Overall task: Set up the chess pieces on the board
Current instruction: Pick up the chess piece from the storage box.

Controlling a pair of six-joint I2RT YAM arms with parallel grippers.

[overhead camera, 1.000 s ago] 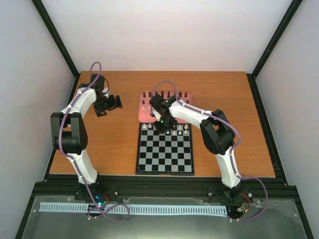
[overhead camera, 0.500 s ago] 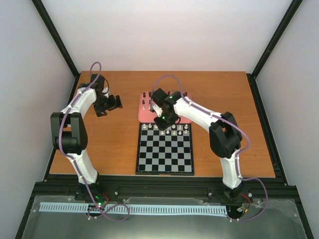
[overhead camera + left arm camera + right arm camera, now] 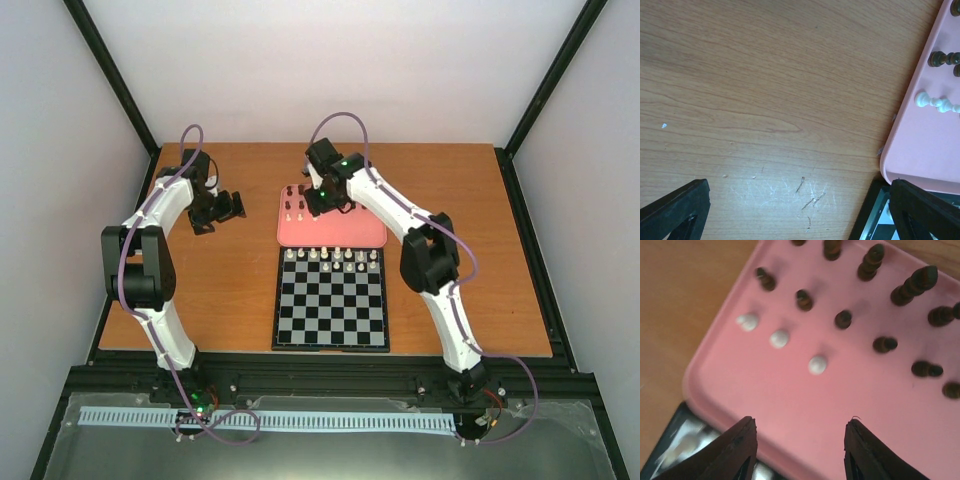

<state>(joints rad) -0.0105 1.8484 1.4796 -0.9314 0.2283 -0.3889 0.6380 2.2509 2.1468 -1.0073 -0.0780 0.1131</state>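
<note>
The checkered board (image 3: 331, 305) lies at the table's middle, with several cream-white pieces (image 3: 331, 258) along its far rows. Behind it, the pink tray (image 3: 345, 232) holds three white pieces (image 3: 779, 338) and several dark pieces (image 3: 842, 319), standing upright. My right gripper (image 3: 800, 427) is open and empty, hovering over the tray's near left part (image 3: 320, 203), a little short of the nearest white piece (image 3: 817, 364). My left gripper (image 3: 234, 206) is open and empty over bare table, left of the tray. Its wrist view shows white pieces (image 3: 935, 102) and dark ones (image 3: 942, 58) on the tray.
The wooden table (image 3: 210, 290) is bounded by a black frame and white walls. The board's far left corner (image 3: 874, 220) shows beside the tray's corner (image 3: 890, 170) in the left wrist view. The right arm's elbow (image 3: 428, 262) hangs over the table right of the board.
My right gripper has moved away from the board's far row, back and up over the pink tray. The left arm has not moved.
</note>
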